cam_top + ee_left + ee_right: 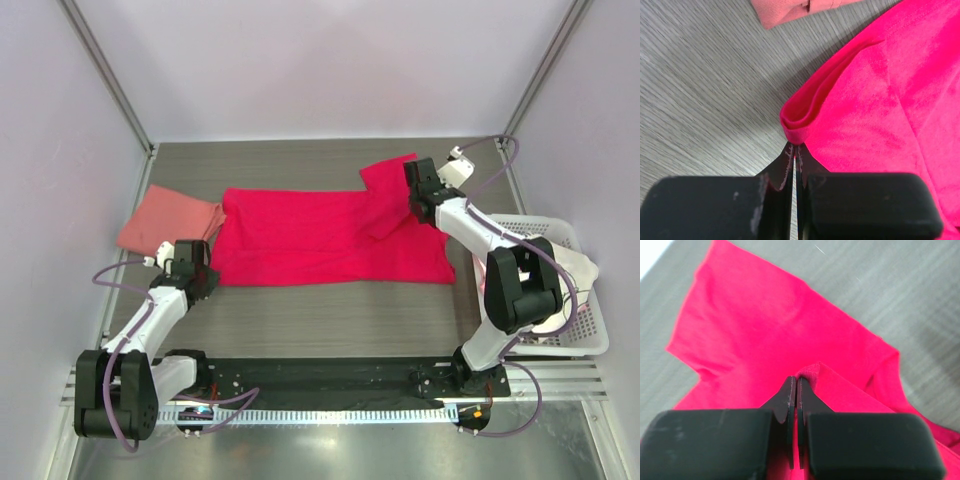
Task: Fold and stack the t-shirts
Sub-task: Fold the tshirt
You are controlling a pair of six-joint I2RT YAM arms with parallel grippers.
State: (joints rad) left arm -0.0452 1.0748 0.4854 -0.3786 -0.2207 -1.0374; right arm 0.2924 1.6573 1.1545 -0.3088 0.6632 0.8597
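The crimson-magenta t-shirt [320, 240] lies spread across the middle of the table, one part folded up at its far right. My left gripper [207, 277] is shut on its near left corner, where the cloth [798, 122] bunches at the fingertips. My right gripper [414, 207] is shut on a fold of the same shirt [812, 371] at its right side. The salmon-pink t-shirt [168, 222] lies folded at the left; its edge shows in the left wrist view [790, 11]. A white t-shirt [572, 266] lies in the basket.
A white plastic basket [590, 335] stands at the right edge of the table. Metal frame posts rise at the far corners. A black strip and a rail run along the near edge by the arm bases.
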